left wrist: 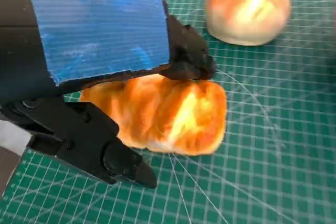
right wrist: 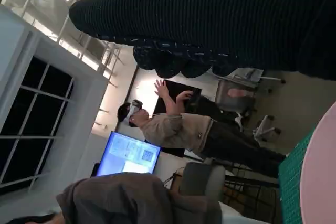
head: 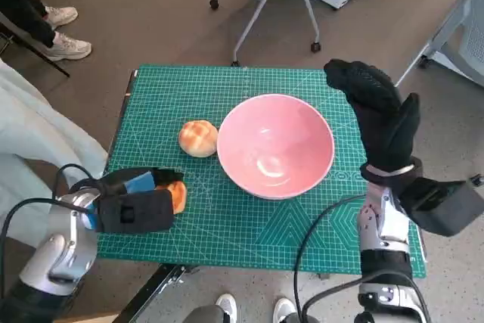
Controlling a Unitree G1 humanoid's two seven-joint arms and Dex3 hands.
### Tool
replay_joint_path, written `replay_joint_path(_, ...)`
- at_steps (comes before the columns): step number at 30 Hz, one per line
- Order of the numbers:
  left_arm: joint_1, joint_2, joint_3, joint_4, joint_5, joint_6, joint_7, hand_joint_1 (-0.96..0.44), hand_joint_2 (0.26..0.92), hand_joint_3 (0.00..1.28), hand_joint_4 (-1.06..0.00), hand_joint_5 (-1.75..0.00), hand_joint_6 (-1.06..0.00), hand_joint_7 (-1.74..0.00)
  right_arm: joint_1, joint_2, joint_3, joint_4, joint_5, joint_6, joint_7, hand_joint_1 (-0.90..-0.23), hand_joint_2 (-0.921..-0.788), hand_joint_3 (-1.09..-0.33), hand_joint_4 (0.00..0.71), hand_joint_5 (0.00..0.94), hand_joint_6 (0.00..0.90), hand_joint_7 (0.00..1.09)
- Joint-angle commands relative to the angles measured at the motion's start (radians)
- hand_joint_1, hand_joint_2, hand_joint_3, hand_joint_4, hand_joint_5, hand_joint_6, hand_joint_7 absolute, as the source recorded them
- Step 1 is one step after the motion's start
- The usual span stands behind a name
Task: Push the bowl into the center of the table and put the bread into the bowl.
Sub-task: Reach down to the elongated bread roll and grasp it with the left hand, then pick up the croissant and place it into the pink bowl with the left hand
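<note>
A pink bowl (head: 276, 145) stands near the middle of the green mat (head: 302, 221); a sliver of its rim (right wrist: 321, 182) shows in the right wrist view. A round bun (head: 198, 138) (left wrist: 247, 6) lies just left of the bowl. Near the mat's front left, my left hand (head: 136, 202) (left wrist: 100, 30) grips an oblong golden bread (head: 176, 196) (left wrist: 163, 114) that still rests on the mat, one finger (left wrist: 189, 59) over it and another (left wrist: 89, 142) beside it. My right hand (head: 378, 115) (right wrist: 236, 19) is raised right of the bowl, fingers together, holding nothing.
A person's legs and white shoes (head: 64, 32) are at the far left, and a light garment (head: 38, 156) lies beside the table. Chair legs on castors (head: 265, 5) stand beyond the far edge. A standing person (right wrist: 184, 124) shows in the right wrist view.
</note>
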Motion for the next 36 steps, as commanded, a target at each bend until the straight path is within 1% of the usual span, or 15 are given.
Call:
replay_joint_path(1,0.006,-0.011,-0.017,0.043,0.04,-0.037,0.043,0.06,0.802,0.1,-0.51,-0.05,-0.65,-0.07,0.026,-0.002,0.002,0.002,0.003,0.019,0.01,-0.688,-0.921,-0.761,0.182,0.003,0.053,0.51)
replay_joint_path(2,0.01,-0.008,-0.016,0.049,0.044,-0.055,0.056,0.07,0.807,0.1,-0.54,-0.05,-0.68,-0.08,0.026,-0.002,0.002,0.002,0.004,0.019,0.01,-0.688,-0.921,-0.761,0.182,0.003,0.053,0.51)
replay_joint_path(3,0.012,-0.007,-0.014,0.054,0.048,-0.069,0.066,0.08,0.832,0.12,-0.68,-0.08,-0.76,-0.1,0.026,-0.002,0.002,0.002,0.004,0.019,0.011,-0.688,-0.921,-0.761,0.183,0.003,0.053,0.51)
replay_joint_path(4,0.016,-0.004,-0.01,0.058,0.049,-0.089,0.077,0.08,0.838,0.12,-0.71,-0.09,-0.78,-0.11,0.026,-0.002,0.002,0.003,0.005,0.02,0.011,-0.688,-0.921,-0.76,0.183,0.003,0.053,0.51)
replay_joint_path(5,0.018,-0.002,-0.007,0.061,0.05,-0.104,0.085,0.08,0.838,0.12,-0.71,-0.09,-0.78,-0.11,0.026,-0.002,0.002,0.003,0.006,0.02,0.012,-0.688,-0.921,-0.76,0.183,0.003,0.053,0.51)
replay_joint_path(6,0.021,0.001,-0.002,0.063,0.048,-0.12,0.092,0.05,0.868,0.12,-0.71,-0.48,-0.69,-0.51,0.026,-0.002,0.002,0.004,0.006,0.02,0.013,-0.688,-0.921,-0.76,0.183,0.003,0.053,0.51)
replay_joint_path(7,0.023,0.002,0.002,0.065,0.046,-0.132,0.098,0.04,0.887,0.11,-0.7,-0.74,-0.64,-0.76,0.026,-0.001,0.002,0.004,0.007,0.02,0.014,-0.689,-0.921,-0.76,0.183,0.003,0.053,0.51)
replay_joint_path(8,0.025,0.004,0.007,0.067,0.042,-0.146,0.103,0.02,0.899,0.1,-0.71,-0.9,-0.62,-0.9,0.026,-0.001,0.002,0.004,0.007,0.02,0.014,-0.689,-0.921,-0.76,0.183,0.003,0.054,0.51)
replay_joint_path(10,0.028,0.008,0.015,0.069,0.036,-0.167,0.108,0.01,0.901,0.08,-0.73,-1.06,-0.63,-1.02,0.026,0.0,0.002,0.005,0.006,0.019,0.015,-0.69,-0.921,-0.76,0.183,0.003,0.053,0.52)
replay_joint_path(13,0.032,0.011,0.027,0.07,0.031,-0.187,0.111,0.01,0.898,0.07,-0.75,-1.1,-0.65,-1.08,0.026,0.003,0.003,0.005,0.005,0.018,0.014,-0.69,-0.921,-0.76,0.183,0.003,0.053,0.52)
replay_joint_path(19,0.032,0.011,0.054,0.078,0.015,-0.213,0.103,0.0,0.898,0.07,-0.75,-1.1,-0.66,-1.13,0.025,0.005,0.003,0.011,0.005,0.015,0.015,-0.691,-0.921,-0.759,0.184,0.002,0.053,0.52)
replay_joint_path(29,0.01,0.014,0.09,0.093,-0.01,-0.22,0.073,0.0,0.913,0.06,-0.73,-1.16,-0.65,-1.12,0.023,0.005,-0.001,0.015,0.013,0.015,0.023,-0.687,-0.921,-0.759,0.184,0.002,0.053,0.52)
replay_joint_path(36,-0.006,0.025,0.145,0.038,-0.037,-0.193,0.042,0.0,0.918,0.05,-0.73,-1.18,-0.64,-1.1,0.024,0.005,-0.004,0.015,0.016,0.016,0.026,-0.68,-0.921,-0.759,0.184,0.002,0.053,0.52)
